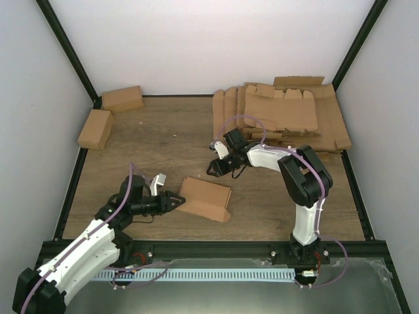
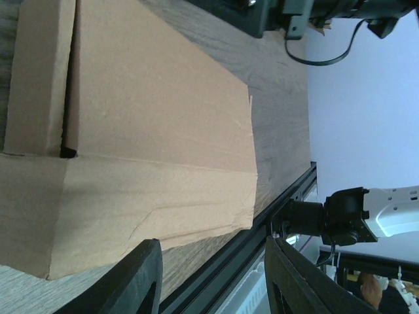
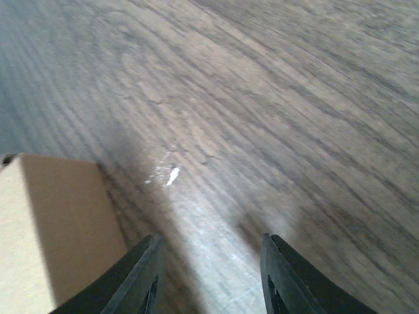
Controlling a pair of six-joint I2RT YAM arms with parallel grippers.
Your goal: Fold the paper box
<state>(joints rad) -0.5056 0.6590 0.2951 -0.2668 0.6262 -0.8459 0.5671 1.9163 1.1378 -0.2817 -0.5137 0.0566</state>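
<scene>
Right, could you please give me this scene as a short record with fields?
paper box: partly folded, lying on the table near the front
left gripper: open, nothing between its fingers, at the box's left end; contact unclear
right gripper: open, empty, over bare table behind the box
flat blanks: stacked at the back right
closed boxes: two at the back left
</scene>
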